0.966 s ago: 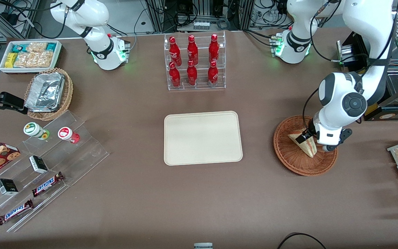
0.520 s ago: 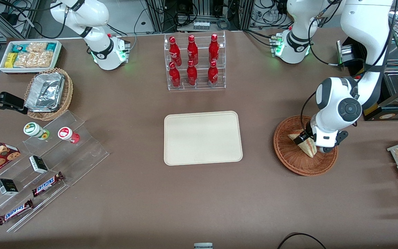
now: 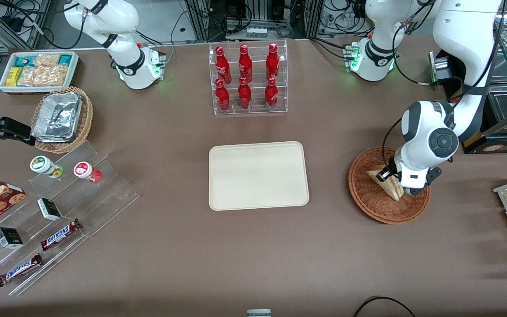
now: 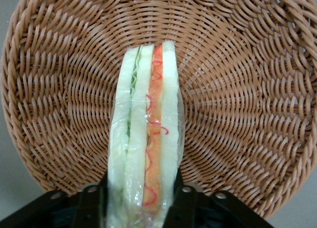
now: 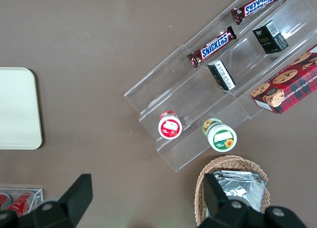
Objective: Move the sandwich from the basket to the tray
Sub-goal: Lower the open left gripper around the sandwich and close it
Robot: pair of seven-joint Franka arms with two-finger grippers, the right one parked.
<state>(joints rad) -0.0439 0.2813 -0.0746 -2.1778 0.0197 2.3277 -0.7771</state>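
Lowered slightly, gripper (image 4: 141, 208) clamps the sandwich (image 4: 143, 139) over the basket (image 4: 237, 89), fingertips cut off.

White arm (image 3: 456, 53), black hand (image 3: 390, 176)

Open table (image 3: 332, 145) — basket (image 3: 368, 202) to tray (image 3: 258, 176)

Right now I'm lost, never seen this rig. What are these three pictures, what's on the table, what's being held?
Two white robot arms at a brown table. One picture looks down from the front; the other two come from cameras on each arm's wrist. The working arm's claw is down in the wicker basket, its fingers shut on either side of the sandwich, which stands on edge. The cream tray, its destination, lies toward the table's middle. Nearby: a rack of red bottles, Snickers bars.
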